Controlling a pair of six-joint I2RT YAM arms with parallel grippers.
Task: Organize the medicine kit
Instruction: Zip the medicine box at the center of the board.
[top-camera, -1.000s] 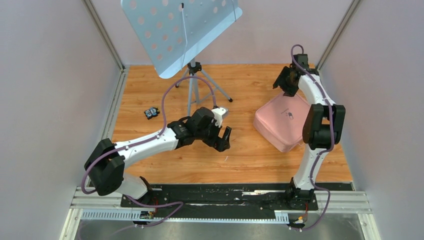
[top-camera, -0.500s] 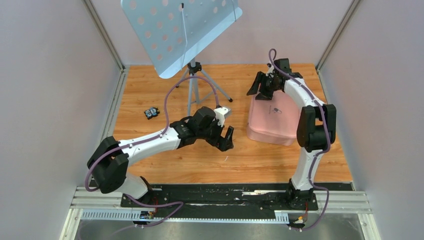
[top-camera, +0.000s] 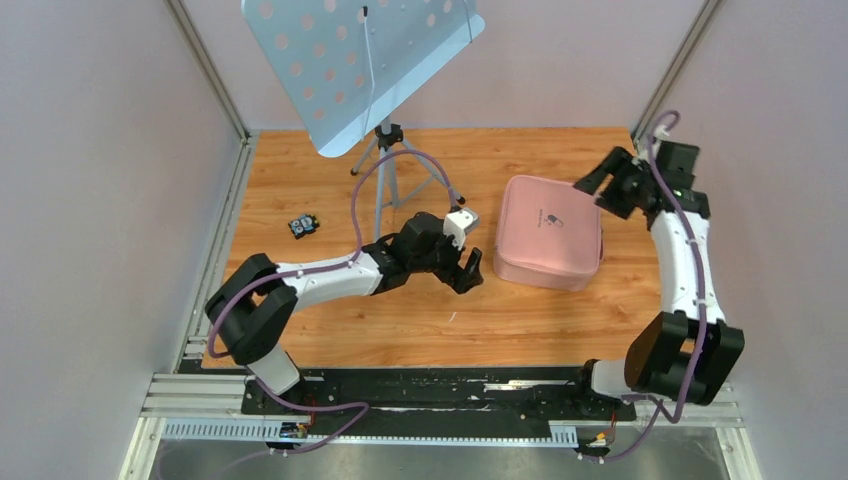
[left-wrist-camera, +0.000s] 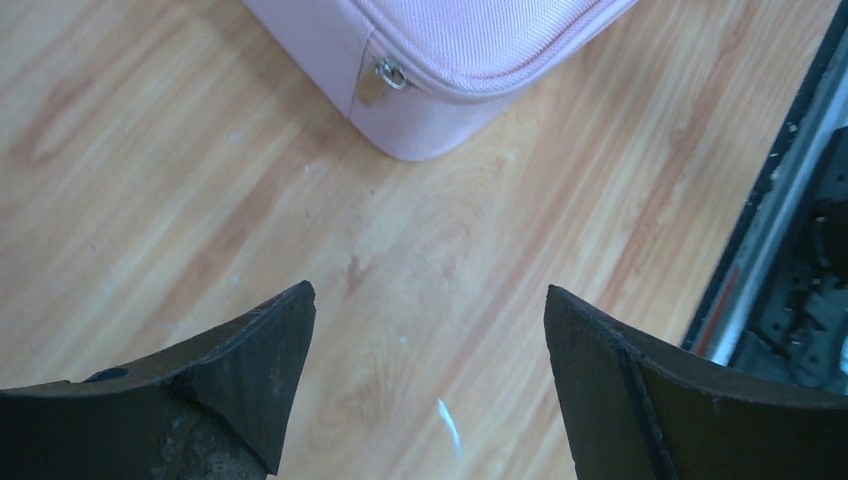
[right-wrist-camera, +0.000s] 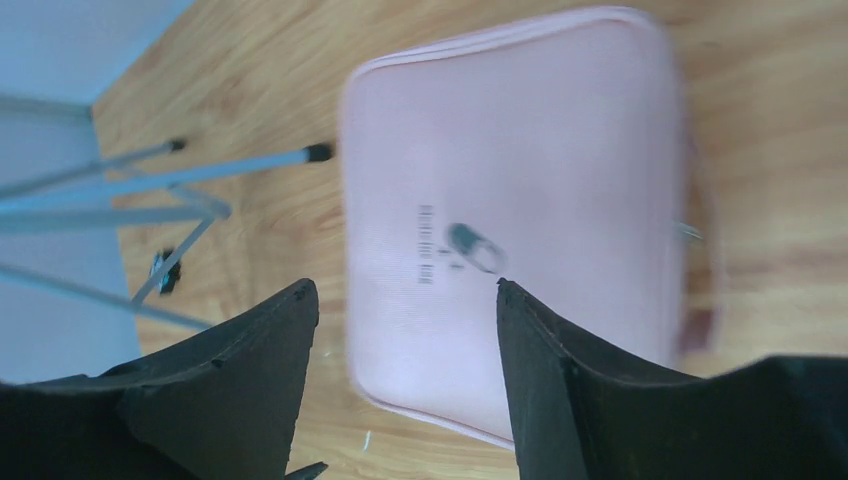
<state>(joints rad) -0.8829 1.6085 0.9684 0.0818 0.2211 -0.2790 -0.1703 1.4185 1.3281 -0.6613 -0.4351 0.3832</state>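
the pink soft zip case with round corners (top-camera: 550, 232) lies flat and shut on the brown wooden table (top-camera: 300, 170), a bit right of the middle, with its little dark logo facing up. i think my job now is to get it open, so i need the small silver metal zip tab (left-wrist-camera: 378, 82) on the corner nearest my left gripper (top-camera: 468, 268). that gripper is wide open and holds nothing. it is low over the wood, just beside that corner but not touching it. to do this well i should go in slowly, stay low, put one finger on each side of the tab and pinch only the tab, not the cloth. my right gripper (top-camera: 600, 185) is open and empty too. it hangs by the far right edge of the case, looking down on the lid. i think it should press on the lid so the soft case does not slide when i pull.
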